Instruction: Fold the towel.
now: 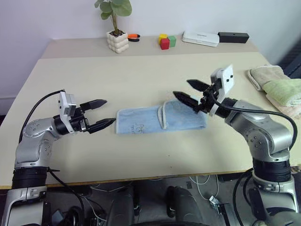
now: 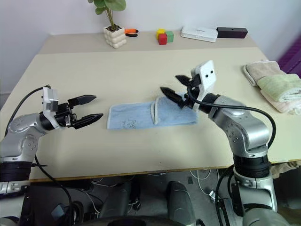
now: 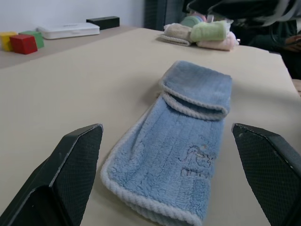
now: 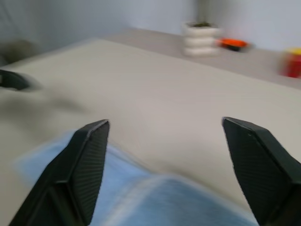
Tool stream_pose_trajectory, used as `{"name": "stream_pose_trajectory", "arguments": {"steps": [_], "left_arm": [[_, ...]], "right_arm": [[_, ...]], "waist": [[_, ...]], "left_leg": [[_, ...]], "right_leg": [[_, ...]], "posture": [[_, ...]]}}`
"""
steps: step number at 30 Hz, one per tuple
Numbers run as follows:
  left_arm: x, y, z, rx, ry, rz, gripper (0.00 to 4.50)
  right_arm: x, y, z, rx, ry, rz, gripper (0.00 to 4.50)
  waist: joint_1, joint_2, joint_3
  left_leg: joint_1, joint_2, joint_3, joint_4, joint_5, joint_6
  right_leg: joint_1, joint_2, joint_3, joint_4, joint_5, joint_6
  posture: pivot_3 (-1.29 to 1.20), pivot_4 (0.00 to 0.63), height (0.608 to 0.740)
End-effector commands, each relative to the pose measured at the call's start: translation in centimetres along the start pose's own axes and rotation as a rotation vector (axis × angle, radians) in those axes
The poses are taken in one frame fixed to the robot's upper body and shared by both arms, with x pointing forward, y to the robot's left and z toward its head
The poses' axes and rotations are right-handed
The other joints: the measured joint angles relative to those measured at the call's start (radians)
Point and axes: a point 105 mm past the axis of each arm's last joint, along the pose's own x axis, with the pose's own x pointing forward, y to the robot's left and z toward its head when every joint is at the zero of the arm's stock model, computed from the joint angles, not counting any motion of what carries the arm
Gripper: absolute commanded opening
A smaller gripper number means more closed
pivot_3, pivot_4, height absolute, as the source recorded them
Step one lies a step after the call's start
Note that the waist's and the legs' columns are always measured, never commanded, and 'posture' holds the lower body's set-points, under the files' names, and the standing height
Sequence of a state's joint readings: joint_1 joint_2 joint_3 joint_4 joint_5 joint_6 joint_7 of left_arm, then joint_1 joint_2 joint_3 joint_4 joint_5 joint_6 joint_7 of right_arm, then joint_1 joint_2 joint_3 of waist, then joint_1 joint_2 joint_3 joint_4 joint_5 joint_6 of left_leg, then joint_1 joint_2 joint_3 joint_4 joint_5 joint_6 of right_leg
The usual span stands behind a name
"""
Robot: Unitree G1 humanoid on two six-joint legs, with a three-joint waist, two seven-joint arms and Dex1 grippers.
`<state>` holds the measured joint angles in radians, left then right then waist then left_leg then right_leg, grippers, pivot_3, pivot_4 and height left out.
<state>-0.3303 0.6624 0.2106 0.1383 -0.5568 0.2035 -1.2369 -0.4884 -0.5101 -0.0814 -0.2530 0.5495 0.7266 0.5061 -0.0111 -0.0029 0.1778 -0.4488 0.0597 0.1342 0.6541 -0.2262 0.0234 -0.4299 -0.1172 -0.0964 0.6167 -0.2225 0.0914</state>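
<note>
1. Spreading wide apart, the fingers of the left gripper (image 1: pixel 102 113) are gripping nothing and are hovering at centre left of the head view, just beside the towel's near end.
2. Standing well apart too, the fingers of the right gripper (image 1: pixel 193 93) are carrying nothing and are pointing over the towel's doubled end, right of centre.
3. Lying flat in the middle of the frame, the towel (image 1: pixel 155 118), light blue with a pale hem, is showing one end already turned back over itself; a small dark print is sitting on the single layer nearer the left gripper.
4. Bearing all of this, the table (image 1: pixel 141 70) is also carrying a potted plant (image 1: pixel 115 28) and coloured blocks (image 1: pixel 166 41) along the upper edge, and folded beige and green towels (image 1: pixel 277 84) at upper right.
5. Judging the next fold: pinching both hem corners of the free end, lifting low and laying hem on hem should be keeping the edges square; a one-sided pinch is risking a skewed fold.
</note>
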Motion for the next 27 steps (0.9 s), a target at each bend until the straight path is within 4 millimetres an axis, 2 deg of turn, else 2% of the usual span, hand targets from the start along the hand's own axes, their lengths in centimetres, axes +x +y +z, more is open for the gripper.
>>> {"name": "stream_pose_trajectory", "arguments": {"steps": [1,5,6,9,12,15,17,20,23,27], "left_arm": [[0.4,-0.1,0.9,0.035,-0.024,-0.011,4.5],[0.5,-0.5,0.9,0.03,-0.023,-0.012,4.5],[0.4,-0.5,0.9,0.029,-0.023,-0.011,4.5],[0.3,-0.8,0.9,-0.004,-0.026,0.008,4.5],[0.0,-1.2,0.7,-0.107,-0.02,0.049,4.5],[-0.3,-1.8,0.5,-0.338,-0.043,0.093,4.5],[-0.2,-2.6,0.8,-0.408,-0.067,0.102,4.5],[0.1,-4.5,1.1,-0.604,-0.098,0.094,4.5],[0.3,-5.7,1.0,-0.727,-0.124,0.109,4.5],[0.3,-6.6,0.1,-0.861,-0.174,0.188,4.5]], "right_arm": [[1.2,-0.5,-1.2,-0.025,-0.015,-0.053,2.56],[2.6,-1.3,-4.1,0.001,-0.016,-0.117,0.45],[2.8,-1.5,-4.9,0.011,-0.014,-0.134,0.07],[2.8,-2.1,-7.9,0.004,0.039,-0.18,0.07],[2.4,-2.1,-10.0,-0.009,0.084,-0.188,0.07],[2.2,-2.0,-11.5,-0.07,0.119,-0.198,0.07],[2.1,-2.1,-12.3,-0.094,0.136,-0.218,0.07],[2.6,-1.0,-12.2,-0.082,0.105,-0.169,0.07],[2.9,-0.6,-10.7,-0.062,0.038,-0.137,0.86],[2.7,-1.3,-7.0,-0.116,-0.067,-0.136,2.85]], "waist": [[-0.002,0.0,0.0],[-0.006,0.0,0.0],[-0.006,0.0,0.0],[-0.003,0.0,0.0],[-0.004,0.0,0.0],[-0.006,0.0,0.0],[-0.006,0.0,0.0],[-0.006,-0.001,-0.001],[-0.007,-0.002,-0.001],[-0.007,-0.002,-0.001]], "left_leg": [[0.0,0.0,0.0,0.0,0.0,0.0],[0.001,-0.002,0.002,-0.001,0.001,-0.001],[0.001,-0.002,0.002,-0.001,0.001,-0.002],[0.001,-0.003,0.002,-0.001,0.001,-0.002],[0.001,-0.003,0.002,-0.001,0.001,-0.002],[0.003,-0.002,0.001,-0.001,0.002,-0.002],[0.005,0.0,-0.001,-0.001,0.002,-0.002],[0.006,0.0,-0.002,-0.001,0.002,-0.003],[0.006,0.001,-0.003,-0.001,0.002,-0.003],[0.007,0.001,-0.003,-0.001,0.002,-0.003]], "right_leg": [[0.0,0.0,0.0,0.0,0.0,0.0],[0.0,0.001,0.0,0.002,0.0,0.0],[0.0,0.001,0.0,0.002,0.0,0.0],[0.0,0.001,0.0,0.002,0.0,0.001],[0.0,0.0,0.0,0.002,0.0,0.001],[0.001,0.001,0.0,0.003,0.0,0.001],[0.003,0.001,0.0,0.003,0.0,0.001],[0.004,0.001,0.0,0.003,0.0,0.001],[0.005,0.001,0.001,0.004,0.0,0.001],[0.005,0.001,0.001,0.004,0.0,0.001]], "posture": [[0.0,0.15,0.74],[0.0,0.15,0.74],[0.0,0.15,0.74],[0.0,0.15,0.74],[0.0,0.15,0.74],[0.0,0.15,0.74],[0.0,0.15,0.74],[0.0,0.15,0.74],[0.0,0.15,0.74],[0.0,0.15,0.74]]}}
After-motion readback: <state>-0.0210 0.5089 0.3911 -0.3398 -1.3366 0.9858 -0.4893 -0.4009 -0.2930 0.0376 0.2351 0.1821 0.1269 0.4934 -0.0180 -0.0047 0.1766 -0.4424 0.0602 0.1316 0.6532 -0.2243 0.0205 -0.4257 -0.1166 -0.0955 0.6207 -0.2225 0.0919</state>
